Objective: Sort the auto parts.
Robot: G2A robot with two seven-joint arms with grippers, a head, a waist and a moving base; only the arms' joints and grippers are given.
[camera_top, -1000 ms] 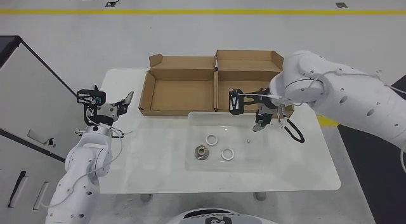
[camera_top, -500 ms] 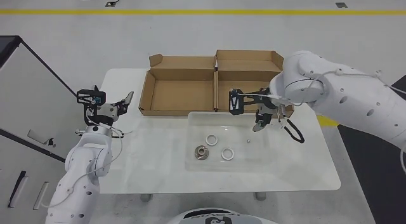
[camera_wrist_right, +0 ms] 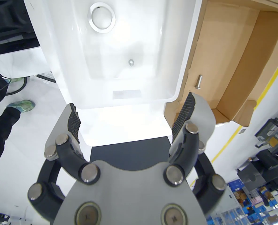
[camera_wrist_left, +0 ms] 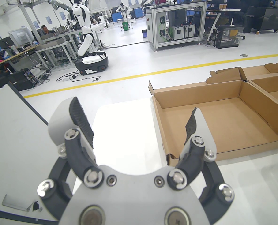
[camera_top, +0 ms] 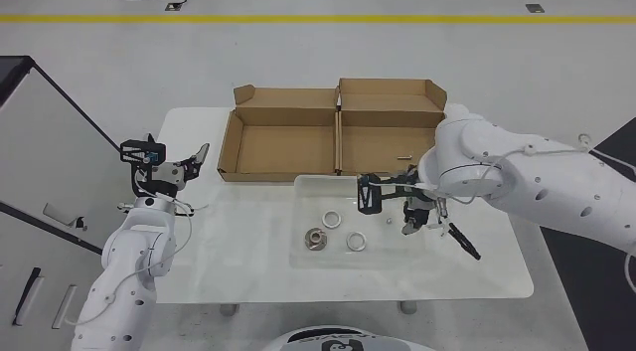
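At the tray's point(camera_top: 378, 250) end, right end effector point(camera_wrist_right: 132, 104) spread — left end effector point(camera_wrist_left: 134, 106) too.

A robotics lab: beyond the fingers point(camera_wrist_left: 80, 120) of the left gripper point(camera_wrist_left: 134, 105) stand a humanoid robot point(camera_wrist_left: 80, 12), equipment racks point(camera_wrist_left: 176, 26) and desks point(camera_wrist_left: 52, 45) with monitors point(camera_wrist_left: 19, 36), past a yellow floor line point(camera_wrist_left: 59, 90).

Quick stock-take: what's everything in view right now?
Table: one, white, under everything.
Cardboard boxes: two, brown, open, side by side at the far edge.
Tray: one, clear white, in front of the boxes.
Rings: two, white, in the tray.
Metal hub: one, grey, beside the rings.
Small nut: one, metallic, alone in the tray.
Pin: one, metallic, in the right box.
Left claw: open, empty, beside the table's left edge.
Right claw: open, empty, at the tray's right end.
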